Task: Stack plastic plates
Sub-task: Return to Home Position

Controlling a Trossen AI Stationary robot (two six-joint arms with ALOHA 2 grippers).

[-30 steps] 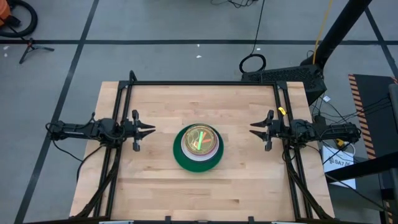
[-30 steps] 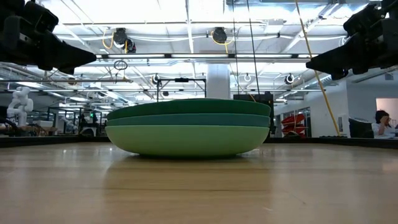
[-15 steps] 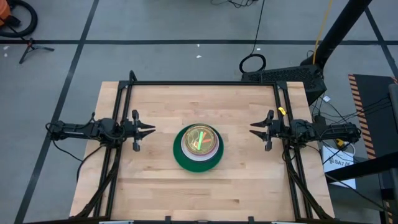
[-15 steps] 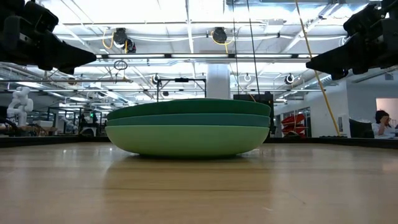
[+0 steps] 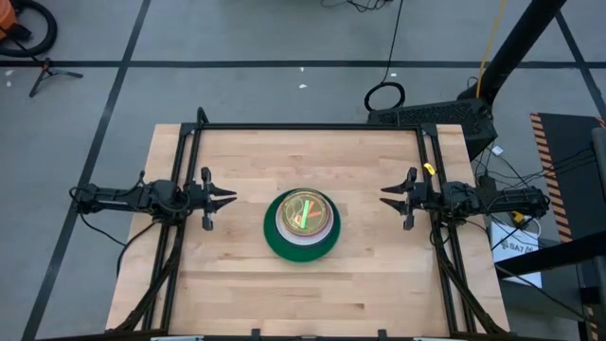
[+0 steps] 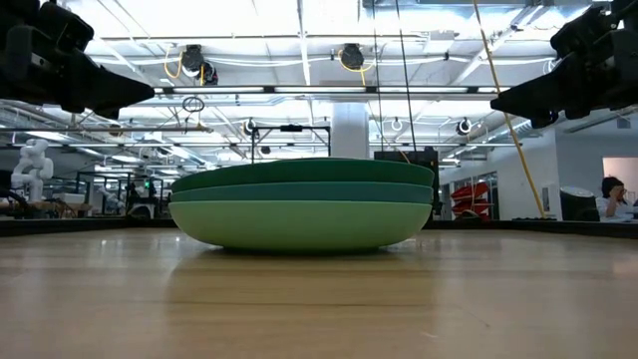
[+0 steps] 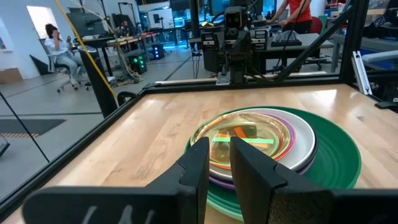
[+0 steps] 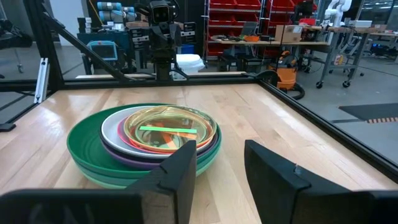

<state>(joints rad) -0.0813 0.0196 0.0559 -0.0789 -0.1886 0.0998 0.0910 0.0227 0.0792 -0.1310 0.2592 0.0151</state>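
Sitting at the ctr of the table (image 5: 379, 284): the plastic plates (image 5: 275, 244), all in one stack. Low view gives the btm three clearly: mint plate (image 6: 299, 223) on the wood, teal plate (image 6: 299, 192) on it, dark green plate (image 6: 299, 172) on that. Wrist views show the upper part. A white plate (image 8: 111, 132) and a purple plate (image 8: 124, 155) lie inside the dark green rim; the white one is higher. The small translucent ones are nested on top, with the pink rim and a yellowish-lime rim (image 7: 283, 127) showing. A green strip and an orange strip are visible through them. A black plate can't be made out.

Left gripper (image 5: 230, 198) is to the stack's left, well apart from it, pointing at it. Its fingers (image 7: 198, 165) are released w/ a narrow gap and hold nothing. Right gripper (image 5: 384, 199) mirrors it on the other side, also well apart. Its fingers (image 8: 183, 165) are spread wider, nothing btwn them. In the low view both hang above plate height, touching neither stack nor table.

Black frame rails (image 5: 303, 126) run along the table's far edge and sides. Bkgd: a seated person (image 7: 53, 38) in the room beyond.
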